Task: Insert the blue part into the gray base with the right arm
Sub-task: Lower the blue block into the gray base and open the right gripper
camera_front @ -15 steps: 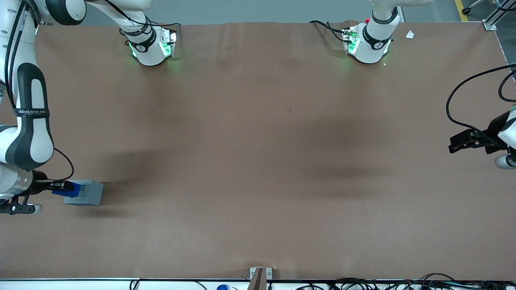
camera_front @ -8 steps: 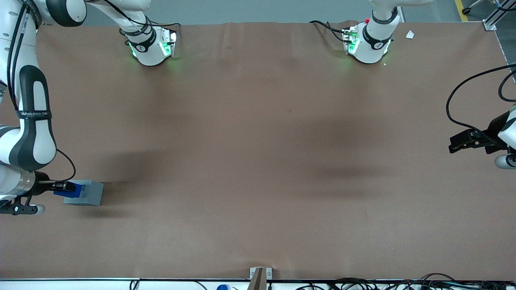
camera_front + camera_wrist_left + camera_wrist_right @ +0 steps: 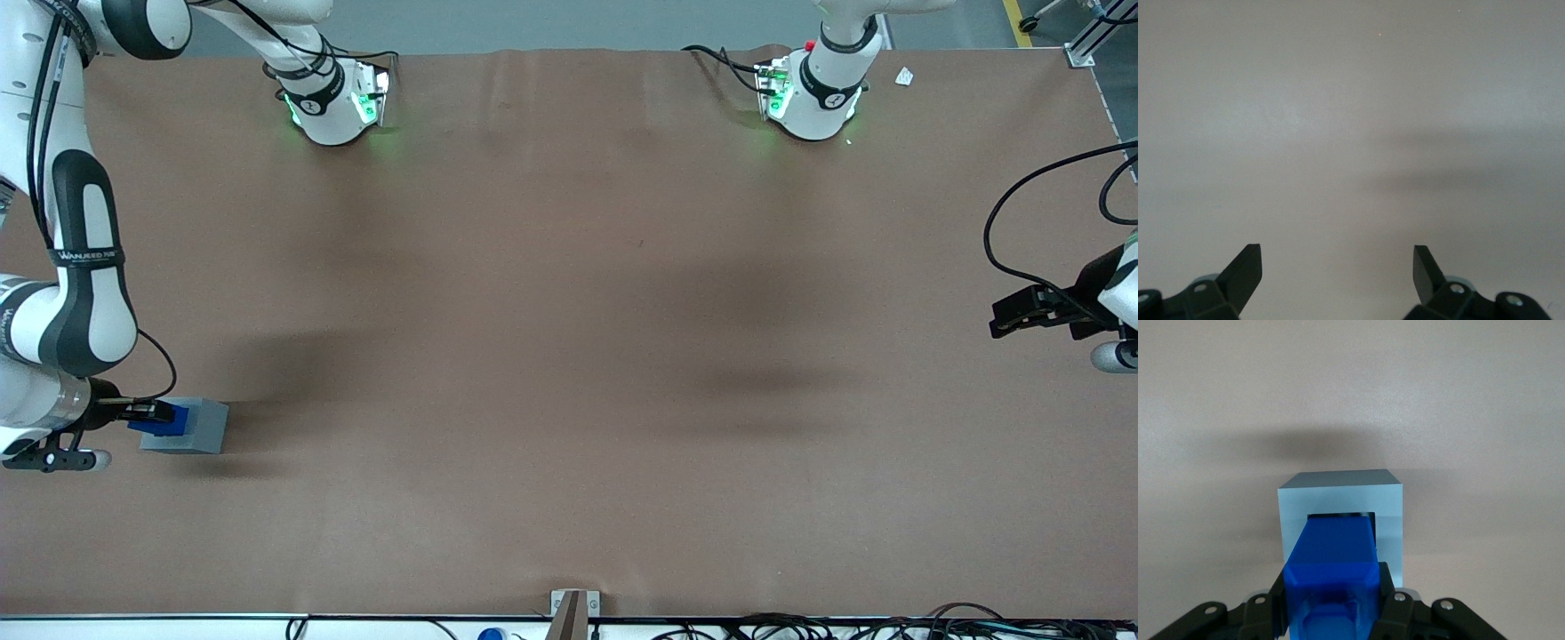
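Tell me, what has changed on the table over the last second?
The black two-finger gripper has lowered the small bright-blue plastic block a little farther toward the light-gray square plastic base, with the white right arm moving down. In the right wrist view the blue block reaches into the base's recess. The grip stayed shut and the gray base did not move.

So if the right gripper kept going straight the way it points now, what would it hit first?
Probably the gray base. The gripper, shut on the blue part, points into the base's recess, where the part's tip already seems to sit; how deep is unclear.
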You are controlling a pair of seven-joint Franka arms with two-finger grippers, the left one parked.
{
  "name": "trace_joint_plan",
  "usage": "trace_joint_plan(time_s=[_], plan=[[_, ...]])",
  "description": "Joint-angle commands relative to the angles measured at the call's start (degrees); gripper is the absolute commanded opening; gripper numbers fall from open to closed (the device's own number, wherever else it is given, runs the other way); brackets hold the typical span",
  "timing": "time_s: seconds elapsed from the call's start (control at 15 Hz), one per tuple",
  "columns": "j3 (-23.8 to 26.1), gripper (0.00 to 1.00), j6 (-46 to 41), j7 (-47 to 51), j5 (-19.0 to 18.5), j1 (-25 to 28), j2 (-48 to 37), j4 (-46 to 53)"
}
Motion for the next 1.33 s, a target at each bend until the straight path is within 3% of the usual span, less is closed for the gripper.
trace_joint_plan(time_s=[0.0, 1.07, 1.2, 1.27], plan=[[0.62, 0.01, 0.56, -1.19, 0.99, -0.67, -0.43, -0.71], [0.62, 0.03, 0.04, -2.33, 0.99, -1.11, -0.52, -1.94], [0.62, 0.17, 0.04, -2.77, 0.99, -0.93, -0.52, -1.85], [0.62, 0.44, 0.13, -3.30, 0.99, -0.84, -0.52, -1.76]])
